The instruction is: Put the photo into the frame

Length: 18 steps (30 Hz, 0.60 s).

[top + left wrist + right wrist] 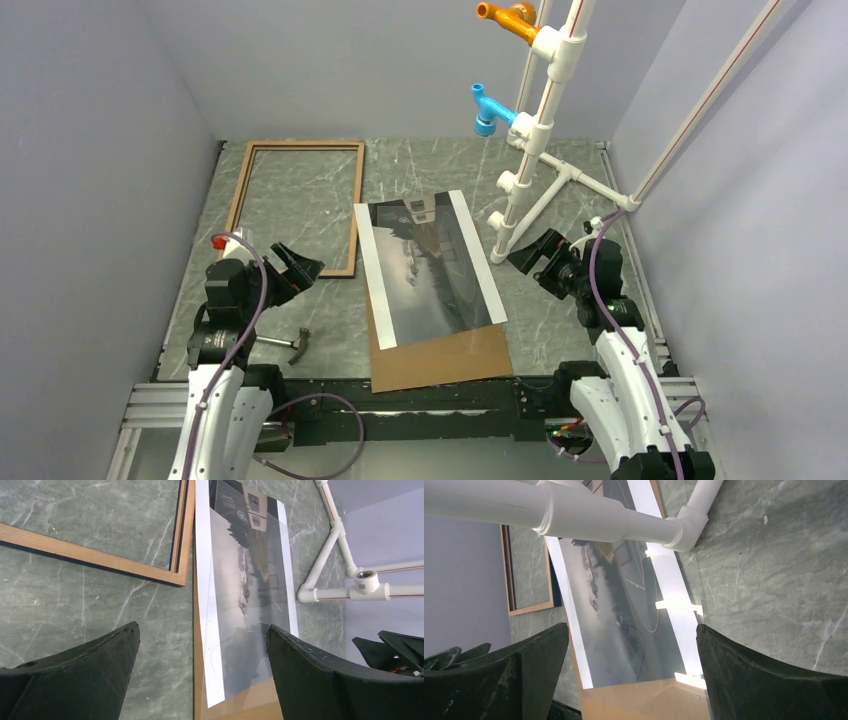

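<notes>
The photo, a glossy grey landscape print with white side bands, lies face up in the middle of the table, partly on a brown backing board. It also shows in the left wrist view and the right wrist view. The frame, thin brown wood, lies flat at the back left, empty; its corner shows in the left wrist view. My left gripper is open and empty, left of the photo by the frame's near corner. My right gripper is open and empty, right of the photo.
A white pipe stand with orange and blue fittings rises at the back right, its foot close to my right gripper. A small hammer lies at the near left. Grey walls close in both sides.
</notes>
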Tool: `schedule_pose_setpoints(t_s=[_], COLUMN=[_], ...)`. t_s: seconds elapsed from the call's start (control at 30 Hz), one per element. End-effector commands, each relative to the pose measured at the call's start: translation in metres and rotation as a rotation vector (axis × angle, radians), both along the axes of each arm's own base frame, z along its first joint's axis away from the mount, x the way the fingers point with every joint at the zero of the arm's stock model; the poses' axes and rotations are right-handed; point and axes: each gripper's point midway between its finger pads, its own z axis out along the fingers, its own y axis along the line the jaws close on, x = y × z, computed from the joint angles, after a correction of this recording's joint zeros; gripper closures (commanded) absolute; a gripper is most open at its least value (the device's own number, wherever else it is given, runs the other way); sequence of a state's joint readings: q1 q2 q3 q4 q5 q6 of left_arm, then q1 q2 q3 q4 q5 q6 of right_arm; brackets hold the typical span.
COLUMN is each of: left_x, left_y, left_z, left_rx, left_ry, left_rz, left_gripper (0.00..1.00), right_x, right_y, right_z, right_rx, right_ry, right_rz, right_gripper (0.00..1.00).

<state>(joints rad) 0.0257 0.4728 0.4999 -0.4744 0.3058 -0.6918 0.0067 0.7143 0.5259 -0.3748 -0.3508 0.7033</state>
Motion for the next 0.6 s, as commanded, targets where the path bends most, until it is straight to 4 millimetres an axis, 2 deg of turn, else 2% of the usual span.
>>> schedule_pose_setpoints(t_s=[0.0,0.17,0.43,0.57], left_x=[0.010,0.007,0.001,-0.002], left_y=[0.003,0.001,-0.017,-0.033], left_z=[0.017,0.011,-0.003,0.006], left_rx=[0.063,0.109,0.060,0.010], left_ry=[-0.056,-0.018,0.027,-0.012], left_rz=[-0.028,-0.081,-0.197,-0.291], left_gripper=[0.01,0.01,0.01,0.01], right_x=[0.000,-0.003,-0.004,-0.007], right_y=[0.001,0.003,0.006,0.012], right_z=[0.020,0.026,0.018,0.013], right_rx=[-0.017,-0.039,-0.100,-0.143], right_ry=[-0.074,-0.120,-0.067,-0.049], right_rz=[0.023,0.061,0.157,0.235], right_gripper=[0.00,0.00,0.00,0.00])
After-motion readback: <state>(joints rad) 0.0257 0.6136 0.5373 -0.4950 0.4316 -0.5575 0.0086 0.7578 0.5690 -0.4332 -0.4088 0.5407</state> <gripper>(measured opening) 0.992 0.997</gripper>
